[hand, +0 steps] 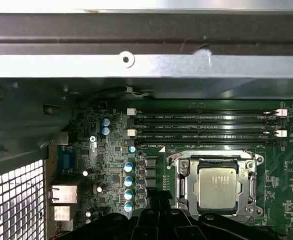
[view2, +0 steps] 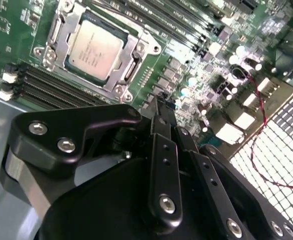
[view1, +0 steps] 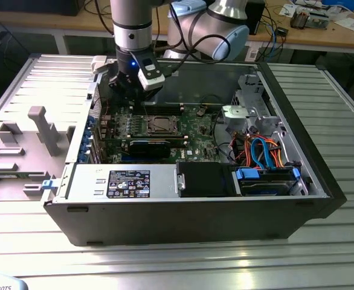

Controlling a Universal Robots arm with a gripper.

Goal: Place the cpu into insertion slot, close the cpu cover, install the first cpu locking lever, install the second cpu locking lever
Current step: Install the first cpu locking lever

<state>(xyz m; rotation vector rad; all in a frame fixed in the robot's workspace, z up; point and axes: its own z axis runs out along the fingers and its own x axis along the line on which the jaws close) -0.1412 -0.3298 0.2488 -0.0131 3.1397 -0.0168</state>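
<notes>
The cpu (view2: 95,49) (hand: 217,186), a flat silver-grey square, lies in the insertion slot (view1: 163,124) on the green board. The cpu cover (view2: 134,50) (hand: 183,181), a silver frame, lies flat around it with the chip showing through its window. Thin metal levers run along the socket's sides. My black gripper (view1: 131,96) (view2: 159,109) (hand: 161,199) hangs inside the case above the board. It is off the socket toward the exterior view's left, and its fingers are shut together on nothing.
Long black memory slots (hand: 206,125) flank the socket. The open computer case (view1: 183,208) holds a black card (view1: 148,147), a power supply (view1: 122,181) and blue and orange cables (view1: 264,154). A grey fixture plate (view1: 26,139) lies beside the case at the exterior view's left.
</notes>
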